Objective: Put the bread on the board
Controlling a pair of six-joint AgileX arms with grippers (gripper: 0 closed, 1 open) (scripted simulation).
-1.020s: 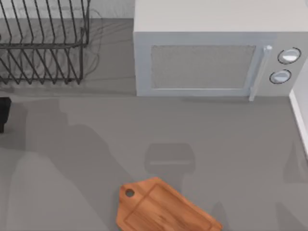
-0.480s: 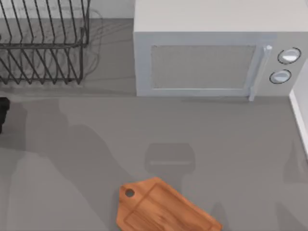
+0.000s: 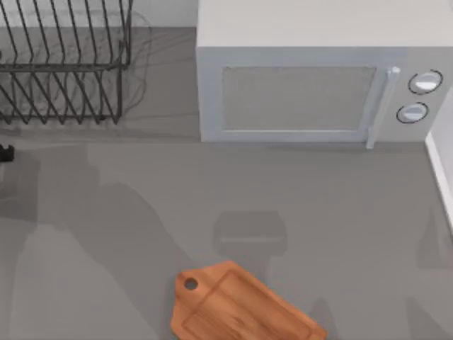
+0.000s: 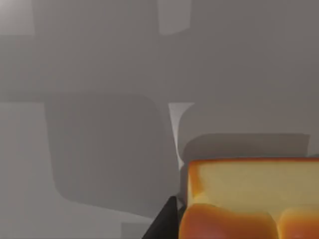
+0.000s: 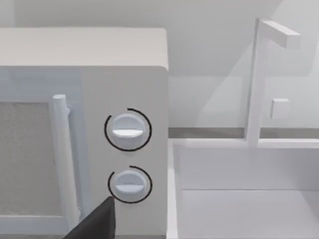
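The board point(image 3: 237, 306) is laid flat on the grey table point(image 3: 340, 212), near the front edge and well in front of the microwave point(image 3: 311, 85); its handle tab with the round hole is turned toward the left side, away from the microwave's dials. Nothing is seen resting on the board.

The bread point(image 4: 251, 199) is seen in the left wrist view, a loaf with a pale yellow cut face and a glossy orange-brown crust, close under the camera with grey table surface and shadows beyond it. A dark finger point(image 4: 162, 225) of the left gripper is seen just beside the loaf; whether the loaf is gripped, and how wide the fingers are set, cannot be told. In the top view only a small dark part of the left arm point(image 3: 6, 154) is visible at the left edge, in front of the wire dish rack point(image 3: 64, 64) and well to the left of the microwave.

In the right wrist view the microwave's two dials point(image 5: 128, 130) and door handle are faced, with a white sink point(image 5: 239, 199) just beside the microwave. A dark finger point(image 5: 97, 224) of the right gripper is seen below the dials; its opening cannot be told.
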